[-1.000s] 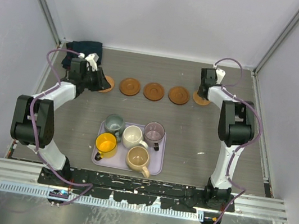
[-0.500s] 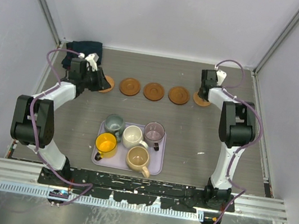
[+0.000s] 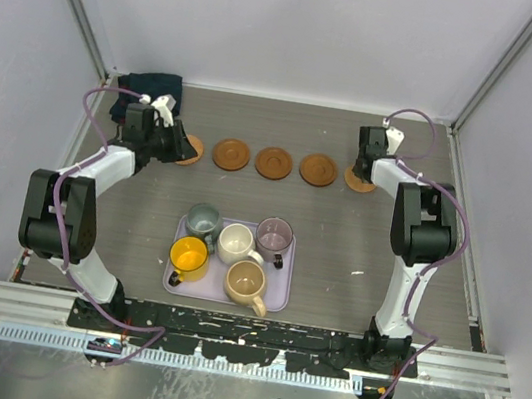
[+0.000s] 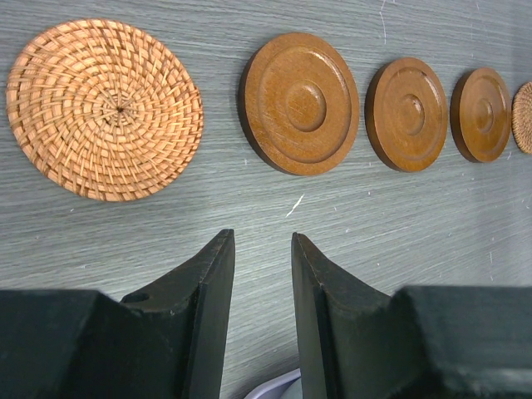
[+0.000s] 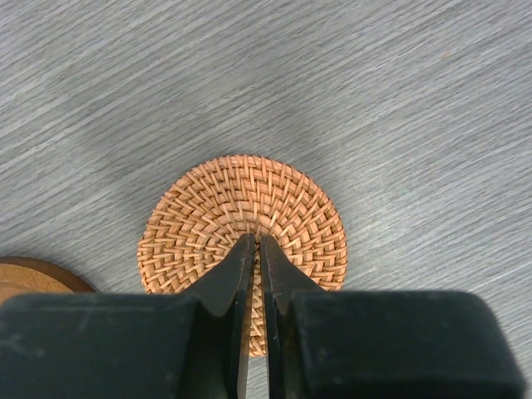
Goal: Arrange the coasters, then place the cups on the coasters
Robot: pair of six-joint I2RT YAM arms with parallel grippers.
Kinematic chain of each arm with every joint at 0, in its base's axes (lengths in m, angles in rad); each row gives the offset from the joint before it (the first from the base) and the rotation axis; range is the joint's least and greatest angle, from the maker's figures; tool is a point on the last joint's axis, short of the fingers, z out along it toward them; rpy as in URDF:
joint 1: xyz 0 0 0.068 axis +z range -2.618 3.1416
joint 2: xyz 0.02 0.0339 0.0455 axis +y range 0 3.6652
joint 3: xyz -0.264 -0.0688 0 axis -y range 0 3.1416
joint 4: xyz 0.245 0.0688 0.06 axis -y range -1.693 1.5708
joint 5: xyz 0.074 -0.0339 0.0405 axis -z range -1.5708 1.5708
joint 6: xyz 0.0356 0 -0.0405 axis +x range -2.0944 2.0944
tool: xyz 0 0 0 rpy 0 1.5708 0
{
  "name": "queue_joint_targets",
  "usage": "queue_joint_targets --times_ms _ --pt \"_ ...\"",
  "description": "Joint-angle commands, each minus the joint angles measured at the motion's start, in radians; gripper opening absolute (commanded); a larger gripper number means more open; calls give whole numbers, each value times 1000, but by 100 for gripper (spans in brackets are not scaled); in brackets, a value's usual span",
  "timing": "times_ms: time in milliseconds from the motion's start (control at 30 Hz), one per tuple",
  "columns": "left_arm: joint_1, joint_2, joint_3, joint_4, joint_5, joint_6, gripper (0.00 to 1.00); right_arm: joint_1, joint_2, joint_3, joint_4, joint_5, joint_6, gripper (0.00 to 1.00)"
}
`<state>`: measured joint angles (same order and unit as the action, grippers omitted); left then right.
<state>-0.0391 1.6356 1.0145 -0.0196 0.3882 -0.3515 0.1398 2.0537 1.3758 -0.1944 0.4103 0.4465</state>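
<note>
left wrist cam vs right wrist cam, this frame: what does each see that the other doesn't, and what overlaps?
Left wrist only: the left claw, open and empty, the left-end woven coaster, the first wooden coaster, the middle wooden coaster, a lavender tray corner. Right wrist only: the right claw, closed to a slit, tips over the middle of the right-end woven coaster. Both: the grey table, that coaster (a sliver at the left view's edge) and the third wooden coaster beside it.
</note>
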Motion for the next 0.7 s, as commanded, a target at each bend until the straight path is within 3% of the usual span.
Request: queue_joint_targets --times_ms 0,267,667 --pt "5 -8 7 28 -8 8 35 -6 -33 9 2 -5 -44 14" --pt "5 -6 11 51 -1 2 35 -5 -109 3 168 -50 -155 16" --pt "5 -65 -7 -9 -37 5 36 28 -320 -106 122 -156 -129 16"
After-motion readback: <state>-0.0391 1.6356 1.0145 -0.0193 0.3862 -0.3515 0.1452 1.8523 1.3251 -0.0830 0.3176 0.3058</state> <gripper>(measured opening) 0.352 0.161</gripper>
